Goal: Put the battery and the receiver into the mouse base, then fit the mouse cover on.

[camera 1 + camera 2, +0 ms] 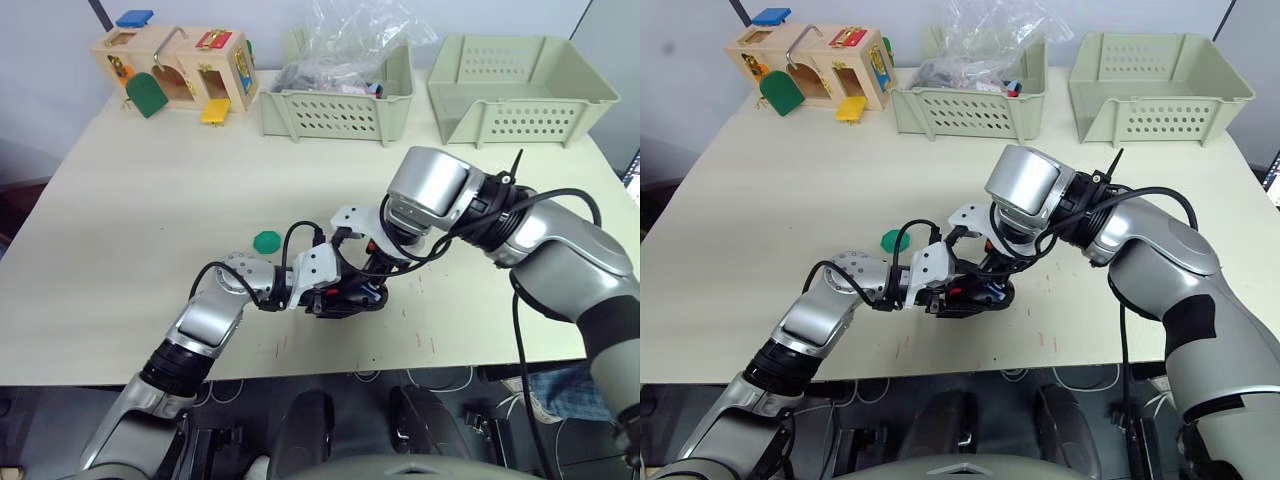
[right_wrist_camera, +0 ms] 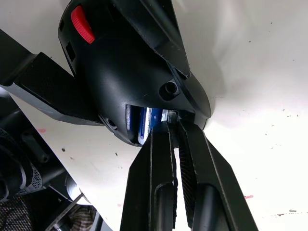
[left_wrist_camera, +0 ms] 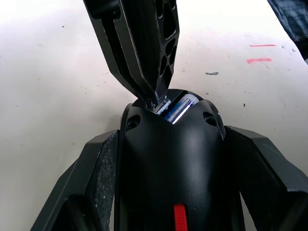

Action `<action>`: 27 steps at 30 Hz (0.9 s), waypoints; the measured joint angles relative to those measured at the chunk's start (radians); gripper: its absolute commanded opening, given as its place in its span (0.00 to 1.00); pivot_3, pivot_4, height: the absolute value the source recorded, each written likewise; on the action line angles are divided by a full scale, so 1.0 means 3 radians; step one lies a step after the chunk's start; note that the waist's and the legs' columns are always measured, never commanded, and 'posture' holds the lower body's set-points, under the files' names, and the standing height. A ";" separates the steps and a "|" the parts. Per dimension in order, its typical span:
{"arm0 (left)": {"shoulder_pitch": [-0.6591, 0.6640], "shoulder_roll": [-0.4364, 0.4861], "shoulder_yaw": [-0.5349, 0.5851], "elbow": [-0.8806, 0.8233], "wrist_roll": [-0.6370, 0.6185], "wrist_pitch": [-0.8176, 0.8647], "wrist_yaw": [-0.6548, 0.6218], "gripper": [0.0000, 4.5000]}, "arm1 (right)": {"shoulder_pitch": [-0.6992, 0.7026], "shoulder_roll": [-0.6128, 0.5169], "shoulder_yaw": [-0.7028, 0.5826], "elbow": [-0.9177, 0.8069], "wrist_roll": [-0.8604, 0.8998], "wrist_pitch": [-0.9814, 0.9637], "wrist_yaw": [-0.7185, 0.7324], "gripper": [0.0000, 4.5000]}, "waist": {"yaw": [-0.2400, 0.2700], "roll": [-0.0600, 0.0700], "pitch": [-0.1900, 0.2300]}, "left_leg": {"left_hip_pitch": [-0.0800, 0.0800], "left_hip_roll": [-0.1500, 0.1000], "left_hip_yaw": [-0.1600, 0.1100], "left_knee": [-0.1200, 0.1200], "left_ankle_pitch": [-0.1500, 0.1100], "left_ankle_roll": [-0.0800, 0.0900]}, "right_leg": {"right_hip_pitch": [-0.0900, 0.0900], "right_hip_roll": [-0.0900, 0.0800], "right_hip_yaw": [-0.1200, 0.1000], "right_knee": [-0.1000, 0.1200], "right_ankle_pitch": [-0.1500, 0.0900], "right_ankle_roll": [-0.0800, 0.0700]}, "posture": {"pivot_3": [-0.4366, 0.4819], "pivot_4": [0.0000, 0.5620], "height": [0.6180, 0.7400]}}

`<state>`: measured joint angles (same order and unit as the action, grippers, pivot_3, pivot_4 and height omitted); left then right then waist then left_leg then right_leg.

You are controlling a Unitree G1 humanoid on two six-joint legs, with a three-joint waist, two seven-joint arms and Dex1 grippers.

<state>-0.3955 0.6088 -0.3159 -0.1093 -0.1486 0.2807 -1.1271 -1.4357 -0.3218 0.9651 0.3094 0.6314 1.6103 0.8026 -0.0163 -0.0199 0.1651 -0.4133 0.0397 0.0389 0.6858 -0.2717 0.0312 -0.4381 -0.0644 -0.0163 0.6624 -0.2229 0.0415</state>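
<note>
Near the table's [image 1: 120,260] front edge: mouse base [image 3: 168,163] clamped in left gripper [image 3: 168,192]. Right gripper [image 2: 174,126] pinched on something small beside the battery [image 2: 146,125], apparently the receiver. Risk: crooked push, jamming or slipping free.

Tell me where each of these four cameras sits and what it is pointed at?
Left eye, right eye: on the head, looking down over both arms at the beige table; same scene.
Left wrist: on the left arm, along the left gripper clamping the black oval mouse base.
Right wrist: on the right arm, along the right gripper at the blue battery.
Both wrist views share base and battery.
</note>
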 measured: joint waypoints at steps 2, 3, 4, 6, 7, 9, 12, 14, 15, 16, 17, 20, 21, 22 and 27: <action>0.0004 0.0000 0.0001 0.0000 0.0000 0.0001 0.0001 0.65 | 0.0001 0.0007 0.0000 0.0005 -0.0008 0.0000 0.0000 0.00 | 0.0000 0.0000 -0.0001 | 0.0001 0.0000 0.0000 0.0000 0.0000 0.0000 | 0.0000 0.0000 0.0000 0.0000 0.0000 -0.0001 | 0.48 0.27 1.00; 0.0005 -0.0001 0.0001 0.0000 0.0000 0.0001 0.0002 0.65 | 0.0001 0.0008 0.0000 0.0005 -0.0010 0.0000 0.0000 0.00 | 0.0000 0.0000 -0.0001 | 0.0001 0.0000 -0.0001 0.0000 0.0000 0.0000 | 0.0000 0.0000 0.0000 0.0000 0.0000 -0.0001 | 0.48 0.27 1.00; 0.0006 -0.0001 0.0002 0.0000 0.0000 0.0001 0.0002 0.65 | 0.0001 0.0009 0.0000 0.0005 -0.0010 0.0000 0.0001 0.00 | 0.0000 0.0000 -0.0001 | 0.0001 0.0000 0.0000 0.0001 0.0000 0.0000 | 0.0000 0.0000 0.0000 0.0000 0.0001 -0.0001 | 0.48 0.27 1.00; 0.0009 -0.0001 0.0004 0.0000 0.0000 0.0002 0.0002 0.65 | 0.0002 0.0019 -0.0005 0.0007 -0.0018 0.0000 0.0001 0.00 | -0.0001 0.0000 -0.0001 | 0.0001 0.0000 -0.0001 0.0001 0.0000 0.0000 | 0.0000 0.0000 0.0000 0.0000 0.0001 -0.0001 | 0.48 0.27 1.00; 0.0016 -0.0001 0.0005 0.0000 0.0000 0.0001 0.0002 0.65 | 0.0006 0.0029 -0.0011 0.0010 -0.0027 0.0000 0.0001 0.00 | -0.0002 0.0000 -0.0001 | 0.0001 0.0000 0.0000 0.0001 0.0000 0.0000 | 0.0001 0.0000 0.0000 0.0000 0.0001 -0.0001 | 0.48 0.27 1.00; 0.0019 -0.0005 0.0005 0.0000 0.0000 0.0006 0.0003 0.65 | 0.0023 0.0041 -0.0038 0.0011 -0.0054 0.0000 0.0000 0.00 | -0.0005 -0.0001 -0.0001 | 0.0001 0.0000 -0.0001 0.0001 0.0000 0.0000 | 0.0000 0.0001 0.0000 0.0001 0.0001 -0.0001 | 0.48 0.27 1.00; 0.0019 -0.0009 0.0006 0.0000 0.0002 0.0013 0.0003 0.65 | 0.0049 0.0040 -0.0066 -0.0006 -0.0072 0.0000 -0.0001 0.00 | -0.0005 -0.0001 -0.0002 | 0.0002 0.0000 -0.0002 0.0001 0.0000 0.0000 | 0.0001 0.0001 0.0000 0.0001 0.0001 -0.0002 | 0.48 0.27 1.00; 0.0019 -0.0017 0.0007 0.0000 0.0012 0.0013 0.0005 0.65 | 0.0071 0.0025 -0.0080 -0.0045 -0.0083 0.0000 -0.0006 0.00 | -0.0004 -0.0001 -0.0003 | 0.0001 0.0000 -0.0002 0.0001 0.0000 0.0000 | 0.0001 0.0001 0.0000 0.0001 0.0001 -0.0002 | 0.48 0.27 1.00; 0.0018 -0.0019 0.0007 0.0000 0.0016 0.0013 0.0005 0.65 | 0.0075 0.0023 -0.0082 -0.0050 -0.0083 0.0000 -0.0009 0.00 | -0.0003 -0.0001 -0.0003 | 0.0001 0.0000 -0.0002 0.0001 0.0000 0.0000 | 0.0001 0.0001 0.0000 0.0001 0.0001 -0.0002 | 0.48 0.27 1.00; 0.0018 -0.0025 0.0010 0.0000 0.0019 0.0023 0.0006 0.65 | 0.0101 0.0005 -0.0103 -0.0089 -0.0084 0.0000 -0.0028 0.00 | -0.0002 -0.0001 -0.0004 | 0.0001 0.0000 -0.0002 0.0001 0.0000 0.0000 | 0.0001 0.0001 0.0000 0.0000 0.0001 -0.0002 | 0.48 0.27 1.00; 0.0017 -0.0029 0.0016 0.0000 0.0019 0.0032 0.0007 0.65 | 0.0117 -0.0007 -0.0117 -0.0120 -0.0080 0.0000 -0.0052 0.00 | -0.0002 -0.0002 -0.0007 | 0.0002 0.0000 -0.0001 0.0001 0.0000 0.0000 | 0.0001 0.0001 0.0000 0.0000 0.0001 -0.0002 | 0.48 0.27 1.00; 0.0017 -0.0041 0.0021 0.0000 0.0020 0.0033 0.0006 0.65 | 0.0135 -0.0056 -0.0120 -0.0200 -0.0015 0.0000 -0.0094 0.00 | -0.0001 -0.0002 -0.0007 | 0.0001 0.0000 -0.0002 0.0001 0.0000 0.0000 | 0.0001 0.0001 0.0000 0.0000 0.0001 -0.0002 | 0.48 0.27 1.00; 0.0017 -0.0044 0.0021 0.0000 0.0020 0.0033 0.0006 0.65 | 0.0138 -0.0061 -0.0120 -0.0209 -0.0008 0.0000 -0.0100 0.00 | 0.0001 -0.0002 -0.0007 | 0.0001 0.0000 -0.0002 0.0001 0.0000 0.0000 | 0.0001 0.0001 0.0000 0.0000 0.0001 -0.0002 | 0.48 0.27 1.00; 0.0016 -0.0048 0.0021 0.0000 0.0021 0.0033 0.0004 0.65 | 0.0142 -0.0081 -0.0123 -0.0239 0.0037 0.0000 -0.0144 0.00 | 0.0003 -0.0002 -0.0007 | 0.0000 0.0000 -0.0002 0.0001 0.0000 0.0000 | 0.0001 0.0001 0.0000 -0.0001 0.0001 -0.0002 | 0.48 0.27 1.00; 0.0015 -0.0061 0.0021 0.0000 0.0021 0.0033 0.0002 0.65 | 0.0155 -0.0131 -0.0134 -0.0286 0.0148 0.0000 -0.0244 0.00 | 0.0009 -0.0001 -0.0007 | -0.0001 0.0000 -0.0002 0.0001 0.0000 0.0000 | 0.0001 0.0000 -0.0001 -0.0003 0.0001 -0.0002 | 0.48 0.27 1.00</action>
<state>-0.3911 0.5905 -0.3097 -0.1094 -0.1423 0.2907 -1.1265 -1.3893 -0.3611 0.9250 0.2235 0.6757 1.6103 0.7294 -0.0137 -0.0203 0.1631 -0.4137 0.0396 0.0385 0.6860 -0.2716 0.0311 -0.4377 -0.0645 -0.0165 0.6614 -0.2225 0.0408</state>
